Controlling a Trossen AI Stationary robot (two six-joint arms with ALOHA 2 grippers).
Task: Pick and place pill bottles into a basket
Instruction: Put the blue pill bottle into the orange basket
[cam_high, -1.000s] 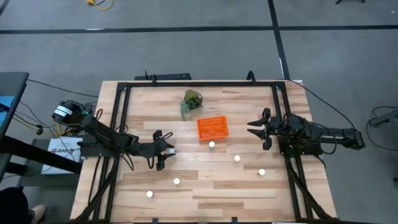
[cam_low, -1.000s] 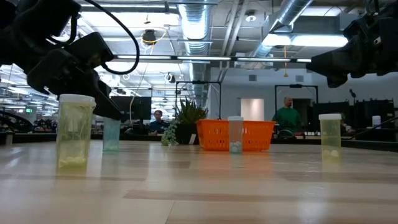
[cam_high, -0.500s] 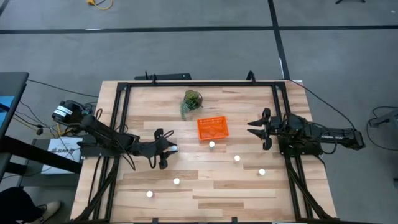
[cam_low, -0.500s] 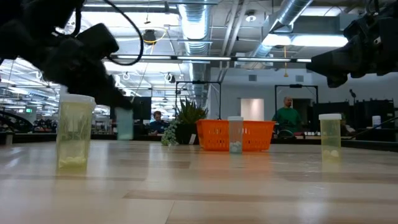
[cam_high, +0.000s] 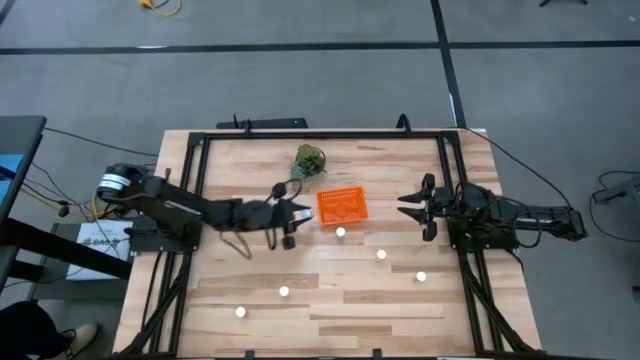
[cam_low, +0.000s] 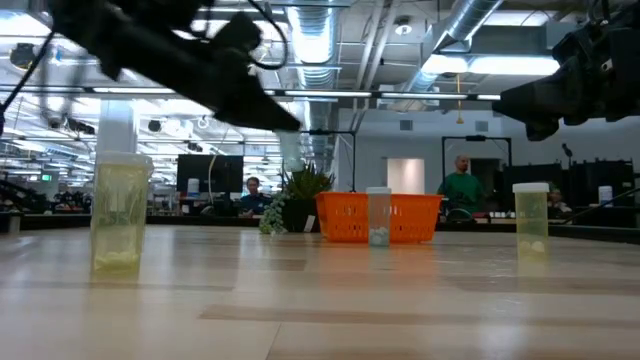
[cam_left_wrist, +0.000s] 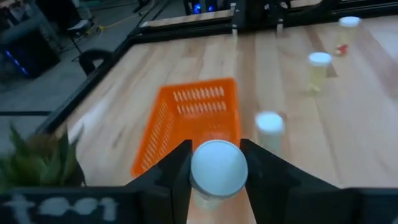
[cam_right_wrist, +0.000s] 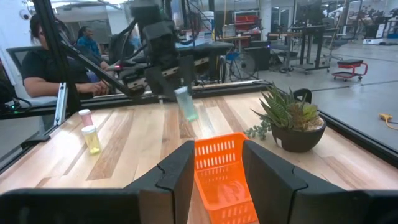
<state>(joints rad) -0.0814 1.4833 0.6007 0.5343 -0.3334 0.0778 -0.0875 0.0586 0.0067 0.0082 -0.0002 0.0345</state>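
Reaching across from where it hovered a moment ago, the left gripper (cam_high: 294, 214) now pinches a pill bottle (cam_left_wrist: 217, 169) just beside the orange basket (cam_high: 341, 206), while the right gripper (cam_high: 411, 207) waits spread.

the left arm stretches across the table from its left edge, its gripper (cam_high: 296, 214) raised above the surface, fingers (cam_left_wrist: 177, 168) closed around a pill bottle (cam_left_wrist: 217, 169), seemingly tilted. the right arm waits at the right side, its gripper (cam_high: 407, 208) with fingers spread apart.
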